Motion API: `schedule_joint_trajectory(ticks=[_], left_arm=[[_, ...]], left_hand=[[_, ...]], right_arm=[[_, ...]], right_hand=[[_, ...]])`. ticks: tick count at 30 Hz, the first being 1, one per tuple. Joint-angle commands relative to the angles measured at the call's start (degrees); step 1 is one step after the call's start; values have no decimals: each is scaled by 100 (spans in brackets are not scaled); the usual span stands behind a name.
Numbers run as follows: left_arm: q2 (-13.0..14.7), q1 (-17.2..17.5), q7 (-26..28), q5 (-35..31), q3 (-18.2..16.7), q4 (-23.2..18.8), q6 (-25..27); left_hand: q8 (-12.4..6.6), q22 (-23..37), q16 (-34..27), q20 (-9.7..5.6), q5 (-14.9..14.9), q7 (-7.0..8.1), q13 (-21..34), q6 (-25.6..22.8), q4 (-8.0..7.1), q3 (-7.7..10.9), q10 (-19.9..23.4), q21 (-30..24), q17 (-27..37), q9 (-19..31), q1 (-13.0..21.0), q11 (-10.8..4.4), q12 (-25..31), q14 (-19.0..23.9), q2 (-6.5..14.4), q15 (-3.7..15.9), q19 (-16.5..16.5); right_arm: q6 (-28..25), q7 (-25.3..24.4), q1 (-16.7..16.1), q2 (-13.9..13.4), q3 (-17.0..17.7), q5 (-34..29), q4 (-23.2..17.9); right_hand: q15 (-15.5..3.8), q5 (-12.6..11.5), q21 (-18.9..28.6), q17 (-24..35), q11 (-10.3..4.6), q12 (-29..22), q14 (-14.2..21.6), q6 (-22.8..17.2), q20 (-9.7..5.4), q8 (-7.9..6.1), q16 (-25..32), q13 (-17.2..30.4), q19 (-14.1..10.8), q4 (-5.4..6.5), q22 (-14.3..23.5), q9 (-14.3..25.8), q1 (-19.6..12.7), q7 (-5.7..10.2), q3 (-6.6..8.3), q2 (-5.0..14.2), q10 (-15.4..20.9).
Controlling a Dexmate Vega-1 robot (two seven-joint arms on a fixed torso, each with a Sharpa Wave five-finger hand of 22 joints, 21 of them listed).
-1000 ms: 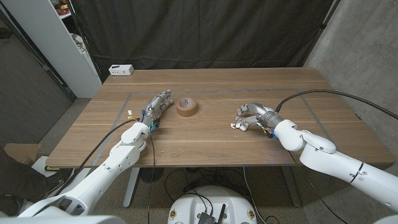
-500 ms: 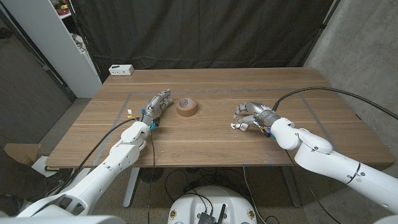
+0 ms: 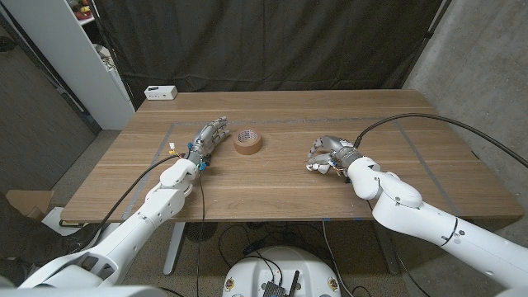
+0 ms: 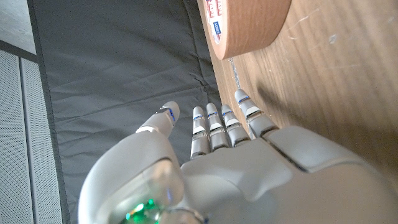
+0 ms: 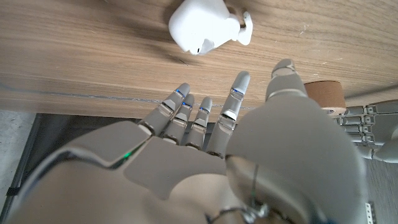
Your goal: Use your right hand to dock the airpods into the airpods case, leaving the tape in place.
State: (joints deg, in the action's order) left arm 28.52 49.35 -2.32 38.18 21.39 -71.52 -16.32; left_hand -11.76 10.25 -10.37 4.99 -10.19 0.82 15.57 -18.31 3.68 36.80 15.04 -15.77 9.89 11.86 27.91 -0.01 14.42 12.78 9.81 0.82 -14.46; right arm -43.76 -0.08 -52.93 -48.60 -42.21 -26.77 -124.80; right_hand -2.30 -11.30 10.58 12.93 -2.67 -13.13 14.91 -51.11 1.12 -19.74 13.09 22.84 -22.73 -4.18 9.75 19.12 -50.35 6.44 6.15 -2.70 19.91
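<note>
Case (image 5: 202,28) lies on the table (image 5: 93,56) just beyond your right hand (image 5: 205,134), whose fingers are spread, holding nothing.

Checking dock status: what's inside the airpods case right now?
The right wrist view shows the airpods case lying on the table, with a small white piece, perhaps an earbud, at its side. Its interior faces away, so what it holds cannot be told. The right hand holds nothing.

Red and blue printing on the white inner core of the tape (image 4: 219,23), too small and blurred to read.
</note>
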Motion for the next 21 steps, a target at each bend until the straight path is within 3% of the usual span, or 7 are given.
schedule_joint_trajectory(ticks=[1,9,21], left_arm=[[-9,-67,-144,30,-7,193,-88],[-113,-264,-289,-12,69,454,-147],[-168,-361,-258,-64,124,546,-87]], left_hand=[[11,31,-11,-15,-31,25,18,-42,34,26,56,27,-4,13,-66,-22,15,2,-6,1,-60],[4,31,-12,-10,-31,24,21,-64,38,25,68,35,-4,13,-71,-10,19,9,-9,-4,-65],[0,32,-16,1,-31,2,27,-82,44,28,95,46,-4,13,-74,5,30,25,-7,-22,-71]], right_arm=[[-514,-46,228,263,-492,-234,159],[-735,-84,294,312,-554,-164,255],[-1012,-54,501,305,-689,-10,350]], right_hand=[[-465,-62,-6,21,8,24,-32,-49,12,-1,-17,-4,29,28,14,10,114,8,-32,-4,-35],[-464,-78,-4,25,-4,49,-55,-73,4,-5,-22,-21,68,48,16,7,185,11,-47,-2,-70],[-414,-95,10,32,124,95,-146,87,14,106,-46,-65,129,106,23,-38,356,-23,-79,33,-150]])
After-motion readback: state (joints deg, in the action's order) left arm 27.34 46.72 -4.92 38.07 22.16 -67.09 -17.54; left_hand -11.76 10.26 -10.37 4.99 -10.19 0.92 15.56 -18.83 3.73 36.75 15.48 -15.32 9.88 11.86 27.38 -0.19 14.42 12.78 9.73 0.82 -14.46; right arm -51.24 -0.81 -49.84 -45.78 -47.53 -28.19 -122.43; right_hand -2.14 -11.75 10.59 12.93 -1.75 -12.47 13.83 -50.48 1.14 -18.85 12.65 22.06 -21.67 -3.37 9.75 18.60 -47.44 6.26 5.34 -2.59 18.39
